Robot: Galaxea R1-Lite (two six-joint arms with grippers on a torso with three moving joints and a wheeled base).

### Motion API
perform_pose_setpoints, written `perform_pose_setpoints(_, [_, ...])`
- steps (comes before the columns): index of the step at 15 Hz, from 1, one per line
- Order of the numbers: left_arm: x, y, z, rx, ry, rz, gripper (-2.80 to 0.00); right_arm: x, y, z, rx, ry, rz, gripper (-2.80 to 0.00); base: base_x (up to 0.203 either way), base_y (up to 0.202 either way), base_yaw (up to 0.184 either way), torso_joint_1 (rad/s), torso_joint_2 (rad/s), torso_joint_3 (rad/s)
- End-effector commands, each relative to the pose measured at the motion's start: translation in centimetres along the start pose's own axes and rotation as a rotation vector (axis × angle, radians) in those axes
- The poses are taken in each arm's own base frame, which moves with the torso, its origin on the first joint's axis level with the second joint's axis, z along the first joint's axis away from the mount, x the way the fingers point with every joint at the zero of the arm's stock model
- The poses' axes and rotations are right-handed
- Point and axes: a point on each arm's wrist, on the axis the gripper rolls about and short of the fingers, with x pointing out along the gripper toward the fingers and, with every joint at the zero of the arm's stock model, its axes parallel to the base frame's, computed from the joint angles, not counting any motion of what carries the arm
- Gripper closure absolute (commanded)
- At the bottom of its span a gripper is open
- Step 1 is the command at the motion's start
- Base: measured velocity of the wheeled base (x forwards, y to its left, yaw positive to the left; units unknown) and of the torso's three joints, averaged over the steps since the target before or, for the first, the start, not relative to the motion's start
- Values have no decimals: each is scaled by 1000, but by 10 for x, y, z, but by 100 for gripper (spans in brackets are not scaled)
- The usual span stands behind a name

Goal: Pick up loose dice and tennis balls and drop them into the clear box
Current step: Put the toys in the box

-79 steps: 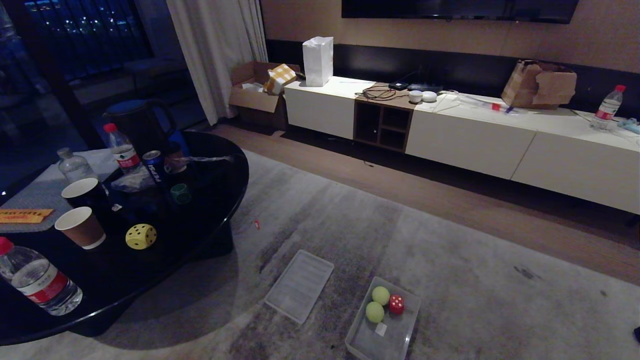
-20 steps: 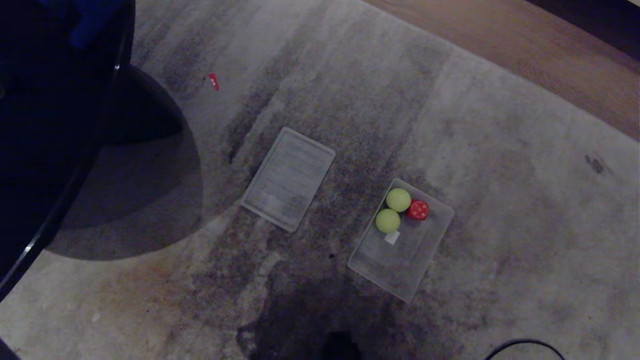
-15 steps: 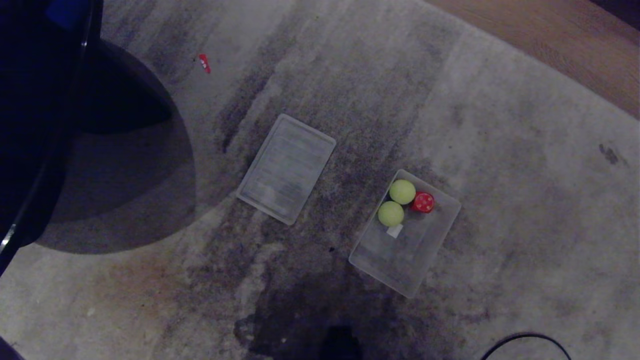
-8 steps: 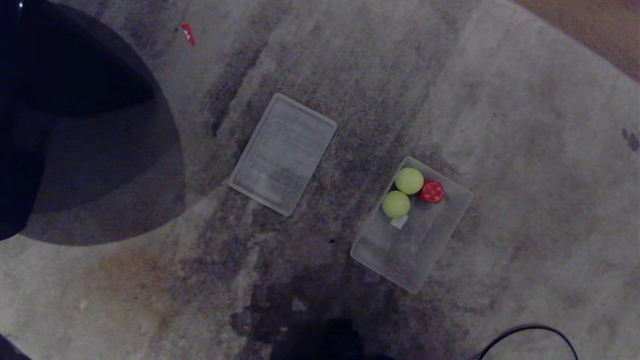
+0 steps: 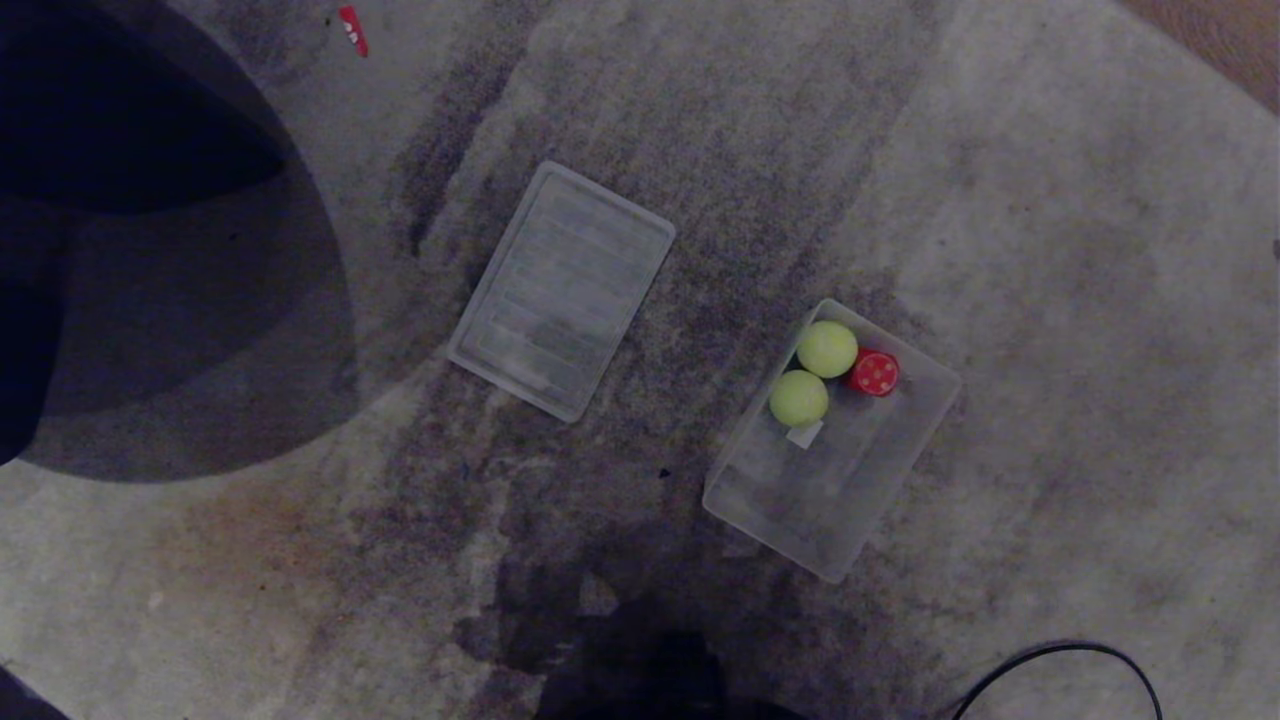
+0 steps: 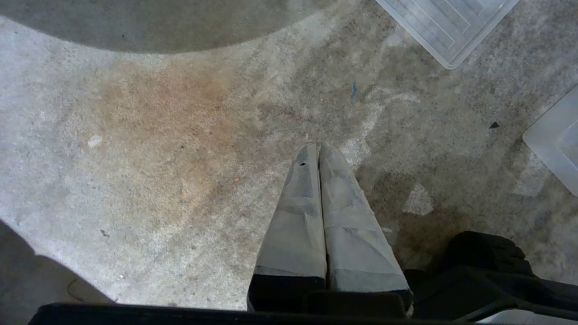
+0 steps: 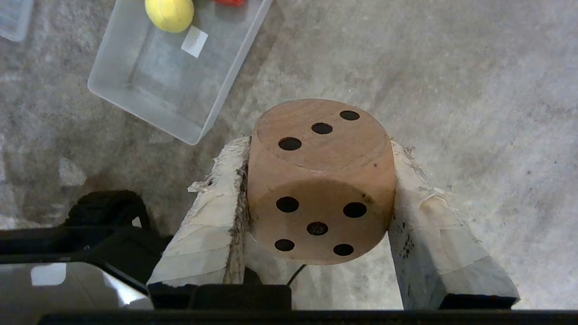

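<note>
The clear box lies on the carpet, holding two tennis balls and a red die at its far end. Neither arm shows in the head view. In the right wrist view my right gripper is shut on a tan die with dark pips, held above the carpet beside the clear box; one tennis ball shows inside it. My left gripper hangs shut and empty over bare carpet.
The flat ribbed lid lies on the carpet left of the box. The dark round table and its shadow fill the far left. A small red scrap lies at the back. A black cable curves at the near right.
The head view has tilted further down, so the whole scene slid up and most of the table left the picture. Box, lid, balls and die have not moved on the carpet.
</note>
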Motion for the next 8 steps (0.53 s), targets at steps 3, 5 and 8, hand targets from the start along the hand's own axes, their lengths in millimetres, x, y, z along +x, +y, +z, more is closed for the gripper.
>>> perform_pose_setpoints(3, [0, 0, 0, -1, -1, 0, 0, -2, 0, 8, 9, 8, -3, 0, 0, 0, 0, 0, 0, 0])
perform_pose_setpoints(5, [0, 0, 0, -1, -2, 1, 0, 4, 1, 31, 36, 103, 5, 0, 0, 0, 0, 0, 0, 0])
perform_pose_setpoints(8, [0, 0, 0, -1, 0, 0, 0, 37, 4, 60, 139, 325, 44, 0, 0, 0, 0, 0, 0, 0])
